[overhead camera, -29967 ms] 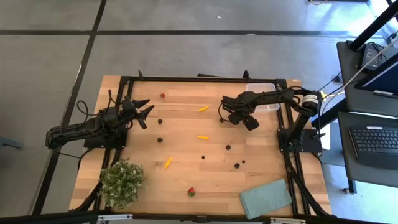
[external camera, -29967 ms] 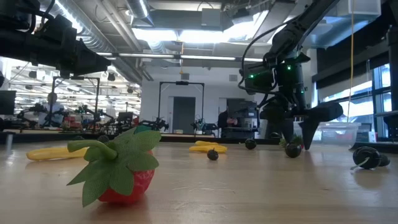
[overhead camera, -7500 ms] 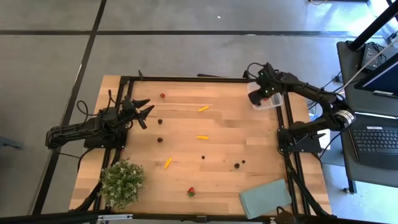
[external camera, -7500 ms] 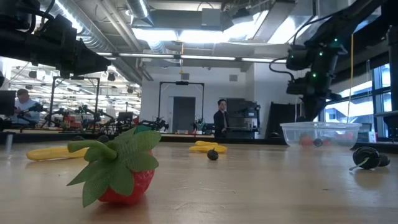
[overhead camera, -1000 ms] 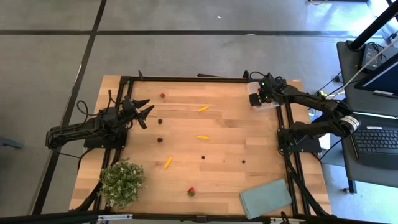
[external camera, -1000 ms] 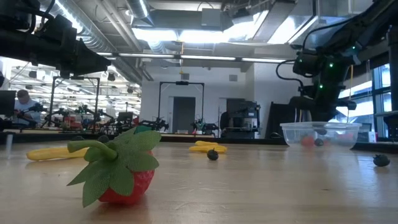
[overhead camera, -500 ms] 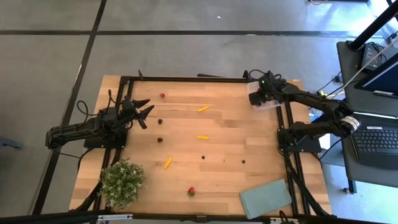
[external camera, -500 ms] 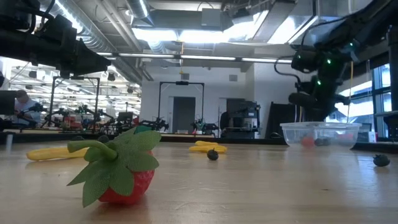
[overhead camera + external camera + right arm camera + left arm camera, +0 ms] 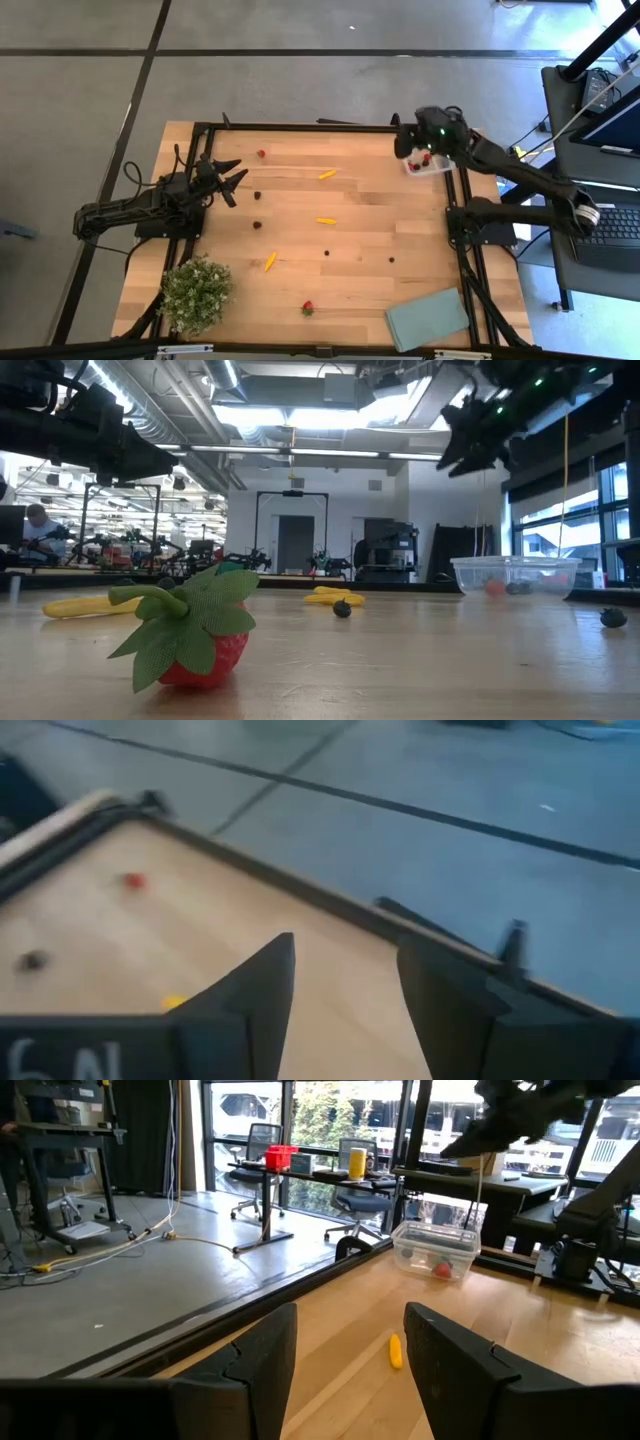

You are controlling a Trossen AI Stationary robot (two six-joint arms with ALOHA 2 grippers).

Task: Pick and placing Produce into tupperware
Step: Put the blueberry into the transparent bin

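From above, the right hand [image 9: 408,146] is seen raised over the clear container [image 9: 428,164] at the far right corner of the tabletop [image 9: 350,290], fingers parted and empty. Red and dark pieces lie inside the container. The left hand [image 9: 232,177] is parked open near the left edge. Berries [image 9: 257,196], yellow slivers [image 9: 326,174] and a strawberry [image 9: 308,308] are scattered across the wood.

At tabletop level, the container [image 9: 515,576] holds a red piece; a large strawberry [image 9: 190,625] lies nearby.

Through the left wrist, parted fingers [image 9: 455,1355] frame a yellow piece.

Through the right wrist, spread fingers [image 9: 262,982] hold nothing.
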